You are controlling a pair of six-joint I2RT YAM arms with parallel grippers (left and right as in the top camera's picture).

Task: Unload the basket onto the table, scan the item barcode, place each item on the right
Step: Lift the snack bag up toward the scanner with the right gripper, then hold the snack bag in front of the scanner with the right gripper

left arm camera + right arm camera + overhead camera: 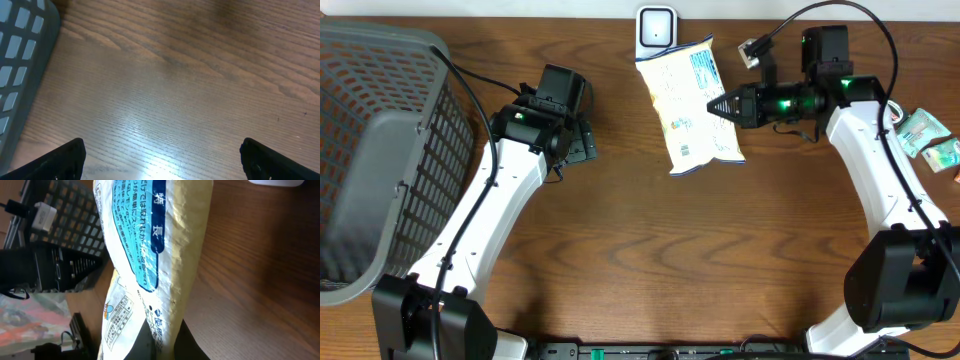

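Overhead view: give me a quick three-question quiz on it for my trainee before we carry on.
1. True or false: the left tool is shut on the snack bag.
2. Where is the white scanner? A) at the far edge of the table, by the bag's top end; B) inside the grey basket; C) beside the left arm's base.
3. Fill in: the right tool is ___ on the bag's side.

Key: 1 false, it stands open over bare table; 2 A; 3 shut.
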